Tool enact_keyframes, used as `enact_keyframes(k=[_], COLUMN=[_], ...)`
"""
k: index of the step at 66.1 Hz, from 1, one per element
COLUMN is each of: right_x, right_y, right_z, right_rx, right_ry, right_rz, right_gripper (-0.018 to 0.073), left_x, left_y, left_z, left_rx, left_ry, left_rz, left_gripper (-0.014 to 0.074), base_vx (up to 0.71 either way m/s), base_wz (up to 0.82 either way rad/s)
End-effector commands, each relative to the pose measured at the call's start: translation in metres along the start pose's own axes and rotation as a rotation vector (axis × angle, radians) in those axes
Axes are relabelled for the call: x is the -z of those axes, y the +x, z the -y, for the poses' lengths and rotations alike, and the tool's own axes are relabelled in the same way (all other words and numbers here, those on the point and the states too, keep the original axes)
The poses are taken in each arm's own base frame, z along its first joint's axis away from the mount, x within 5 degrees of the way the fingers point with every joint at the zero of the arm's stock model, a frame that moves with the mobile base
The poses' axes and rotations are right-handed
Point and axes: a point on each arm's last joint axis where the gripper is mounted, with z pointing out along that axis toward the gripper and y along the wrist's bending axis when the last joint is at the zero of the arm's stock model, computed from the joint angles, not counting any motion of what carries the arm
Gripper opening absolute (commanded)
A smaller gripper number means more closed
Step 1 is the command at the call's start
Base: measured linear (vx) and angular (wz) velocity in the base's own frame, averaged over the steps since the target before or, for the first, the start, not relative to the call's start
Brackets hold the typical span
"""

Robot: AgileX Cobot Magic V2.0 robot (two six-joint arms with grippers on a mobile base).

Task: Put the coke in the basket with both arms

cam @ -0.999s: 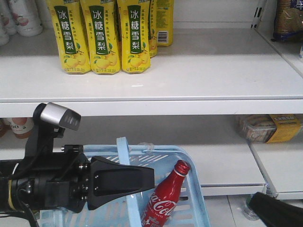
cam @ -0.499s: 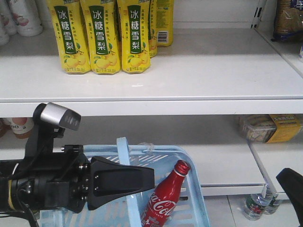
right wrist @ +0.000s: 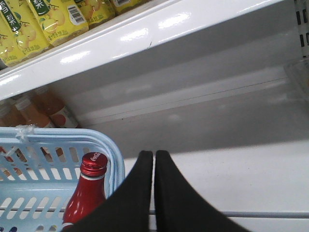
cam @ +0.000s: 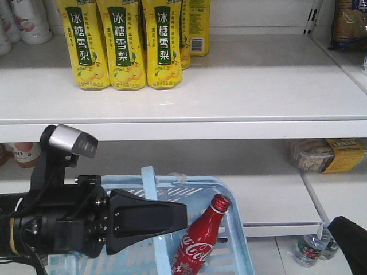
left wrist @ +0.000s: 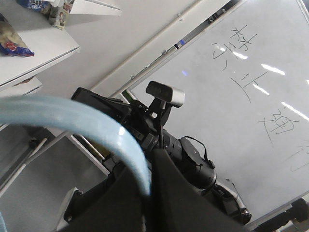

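Front-facing view: low at left, the left gripper (cam: 172, 220), matte black and wedge-shaped, is clamped on the pale blue swing handle (cam: 150, 189) of the basket (cam: 235, 229), slotted light-blue plastic. Inside, the coke (cam: 200, 240) leans tilted against the right wall, glossy red body, red cap, white script. On the far white shelf (cam: 229, 91) stand yellow pear-drink bottles (cam: 123, 43), faceted and green-labelled. At the near right corner, a black edge of the right arm (cam: 350, 235).

Left wrist view: the handle (left wrist: 87, 130) curves as a smooth blue band into the black fingers (left wrist: 140, 193), which close on it. Beyond, the right arm (left wrist: 159, 140) before a whiteboard (left wrist: 251, 96).

Right wrist view: the right gripper (right wrist: 153, 159) has its tapered black fingers pressed together, nothing between. Just left, the coke (right wrist: 87, 193) sits inside the basket's (right wrist: 58, 145) corner.
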Motion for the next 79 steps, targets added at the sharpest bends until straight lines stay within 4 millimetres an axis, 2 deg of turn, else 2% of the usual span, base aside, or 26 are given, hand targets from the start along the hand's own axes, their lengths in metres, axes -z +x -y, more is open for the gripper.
enact_keyframes(k=[1,9,17,31,43,64,70,79], right_x=[0.000,0.000,0.000,0.000,0.000,0.000,0.000,0.000], right_y=[-0.009,-0.009,-0.009,-0.009,-0.009,-0.009,-0.009,-0.009], right_z=[-0.003,-0.003,-0.003,-0.003,-0.003,-0.003,-0.003,-0.003], right_rx=[0.013,0.012,0.013,0.013,0.013,0.013,0.013,0.013], right_ry=[-0.002,-0.002,-0.001,-0.001,-0.001,-0.001,-0.001,-0.001], right_rz=[0.023,0.023,0.023,0.023,0.023,0.023,0.023,0.023], right_gripper=[-0.0002,-0.0002,-0.0002,-0.0002,-0.0002,-0.0002,-0.0002,-0.0002], left_x=[0.004,0.003,0.002,0.020,0.045,0.087,0.095,0.105], left_y=[-0.009,-0.016,-0.013,0.008,0.035,0.072,0.080,0.090], left_z=[0.038,0.032,0.015,-0.013,-0.014,-0.002,-0.007,-0.019], left_rx=[-0.034,-0.162,-0.323,-0.288,-0.333,-0.604,-0.612,-0.526], left_ry=[0.297,0.202,0.051,-0.144,-0.235,-0.318,-0.384,-0.486], left_rz=[0.037,0.131,0.167,0.286,0.386,0.594,0.613,0.632], left_gripper=[-0.0006,-0.0006,-0.0006,-0.0006,-0.0006,-0.0006,-0.0006,-0.0006], base_vx=[0.00,0.00,0.00,0.00,0.00,0.00,0.00,0.00], base_wz=[0.00,0.00,0.00,0.00,0.00,0.00,0.00,0.00])
